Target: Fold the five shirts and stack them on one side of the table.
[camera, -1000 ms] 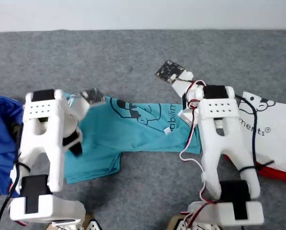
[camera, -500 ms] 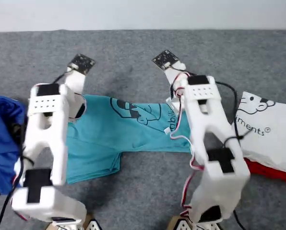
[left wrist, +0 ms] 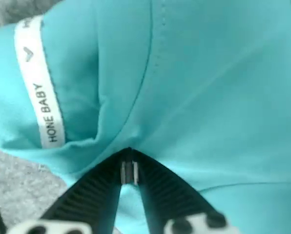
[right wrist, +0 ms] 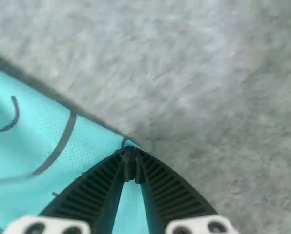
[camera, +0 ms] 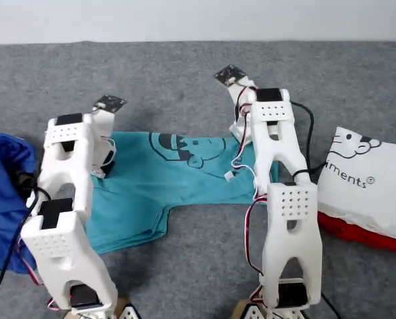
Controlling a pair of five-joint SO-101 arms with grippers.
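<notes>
Stretched farther forward, the left gripper (left wrist: 130,171) and right gripper (right wrist: 131,165) are clamped on the left end and the far edge, respectively, of the turquoise printed cotton shirt (camera: 178,179) spread on the grey felt table (camera: 185,80).

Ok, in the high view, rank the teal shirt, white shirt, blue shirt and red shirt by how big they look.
Largest: teal shirt.
Then white shirt and blue shirt, about alike; the blue is cut off at the picture's edge, so unranked.
Smallest: red shirt, a strip under the white.
</notes>
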